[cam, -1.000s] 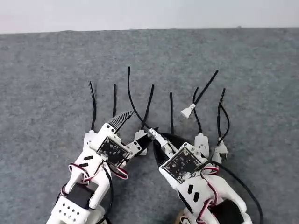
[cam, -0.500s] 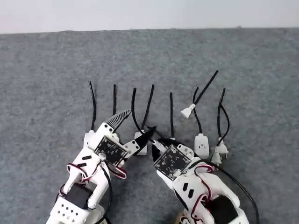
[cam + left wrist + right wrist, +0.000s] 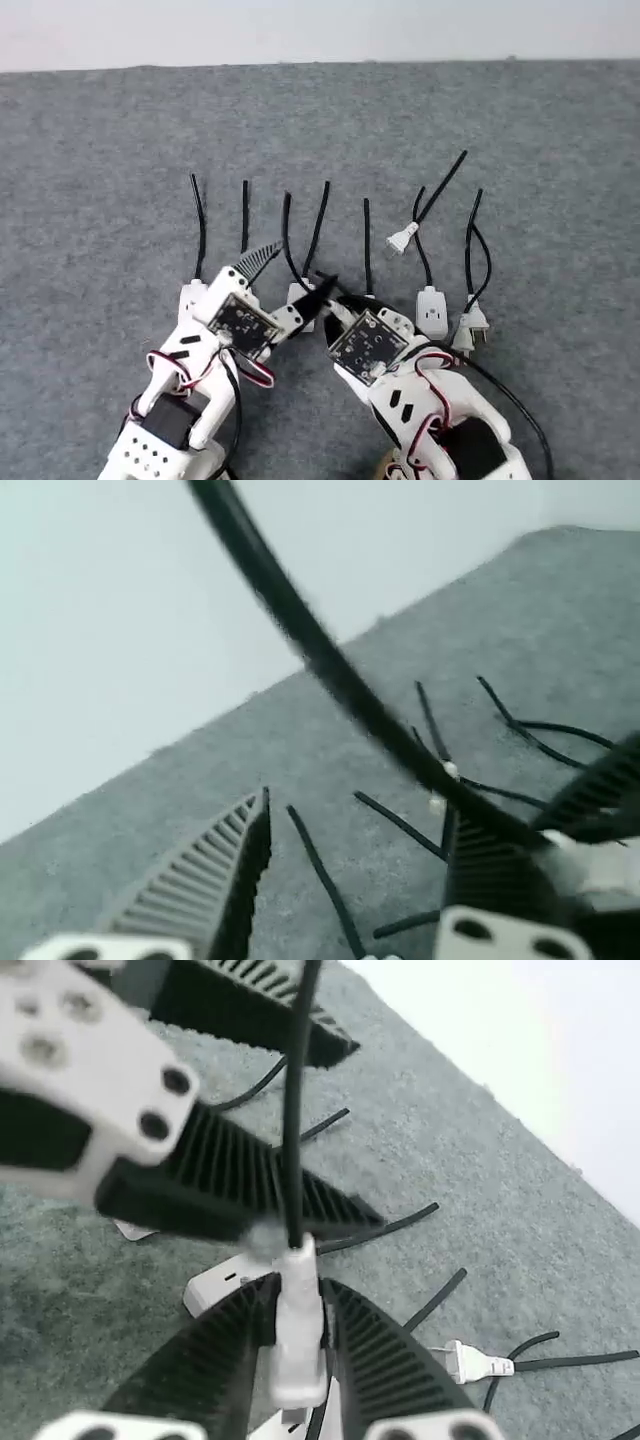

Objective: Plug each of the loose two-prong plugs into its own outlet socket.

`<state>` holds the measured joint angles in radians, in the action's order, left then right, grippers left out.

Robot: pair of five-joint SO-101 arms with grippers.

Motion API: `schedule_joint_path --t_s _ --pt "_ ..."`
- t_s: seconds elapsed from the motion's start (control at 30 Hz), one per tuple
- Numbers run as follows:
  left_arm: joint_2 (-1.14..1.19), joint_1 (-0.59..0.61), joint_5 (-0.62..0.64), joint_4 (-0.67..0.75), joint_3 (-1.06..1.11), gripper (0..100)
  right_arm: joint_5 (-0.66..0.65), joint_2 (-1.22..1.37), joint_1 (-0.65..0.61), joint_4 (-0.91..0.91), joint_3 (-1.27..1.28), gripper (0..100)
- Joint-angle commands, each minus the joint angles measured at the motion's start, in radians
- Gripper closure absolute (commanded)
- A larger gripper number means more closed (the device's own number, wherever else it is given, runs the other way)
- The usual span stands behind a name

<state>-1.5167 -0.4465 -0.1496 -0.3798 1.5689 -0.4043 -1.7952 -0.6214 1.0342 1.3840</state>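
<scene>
Right gripper [image 3: 300, 1298] lowered its plug [image 3: 297, 1350] a little; left gripper [image 3: 358, 818] stays open.

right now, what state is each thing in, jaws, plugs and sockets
left jaws: open
right jaws: shut on the held plug
held plug: clamped, not in any socket
middle plug: loose, unplugged
right plug: loose, unplugged
right socket: nothing plugged in

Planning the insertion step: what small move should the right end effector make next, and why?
Probably ease the plug toward the open left jaws just ahead: the right end effector is shut on it, and it isn't yet seated.
</scene>
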Motion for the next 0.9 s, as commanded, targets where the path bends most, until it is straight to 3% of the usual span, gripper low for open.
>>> schedule_joint_path --t_s 0.0,0.4,0.87 --pt "-0.015 -0.029 -0.002 -0.009 -0.062 73 -0.012 -0.01 -0.01 -0.047 0.006 99.0" --pt "-0.015 0.018 -0.008 0.0 -0.064 73 -0.012 -0.012 -0.01 -0.038 0.002 99.0" --pt "-0.006 0.061 -0.002 0.18 0.047 73 -0.008 -0.004 0.085 -0.047 -0.17 99.0"
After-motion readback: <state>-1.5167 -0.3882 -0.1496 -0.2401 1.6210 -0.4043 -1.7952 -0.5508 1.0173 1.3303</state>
